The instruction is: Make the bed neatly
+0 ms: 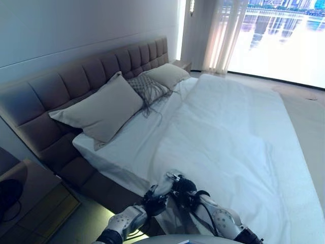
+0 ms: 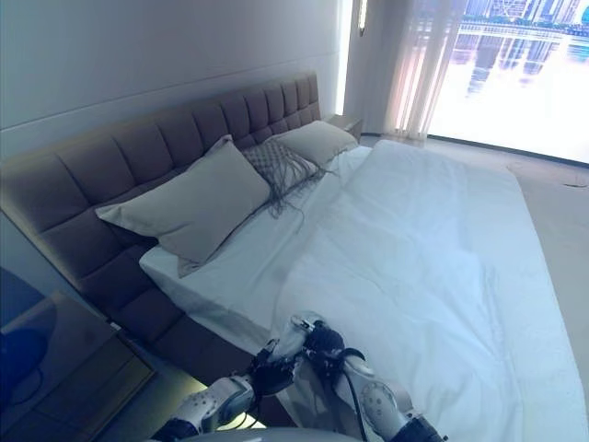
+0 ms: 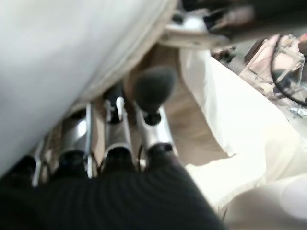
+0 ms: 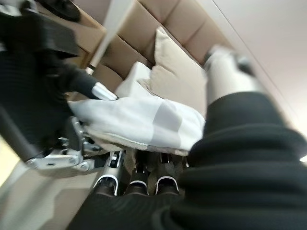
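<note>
A white duvet [image 1: 228, 132] lies spread over the bed, with a band of bare white sheet [image 1: 129, 145] between it and the pillows. Both hands are together at the duvet's near corner, at the bed's near side edge. My left hand [image 1: 155, 197] has its fingers [image 3: 115, 124] tucked under the cloth edge [image 3: 72, 57], with the thumb beside it. My right hand [image 1: 185, 187] is opening around a fold of the duvet [image 4: 144, 120] between its thumb [image 4: 225, 62] and the fingers below. A large beige pillow [image 1: 101, 109], a patterned cushion [image 1: 150, 89] and a second pillow [image 1: 170, 75] lean on the headboard.
The padded brown headboard [image 1: 76, 81] runs along the left. A wooden nightstand [image 1: 35, 198] stands at the near left with a dark object on it. Sheer curtains [image 1: 223, 35] and a bright window are at the far end. Floor shows to the right of the bed.
</note>
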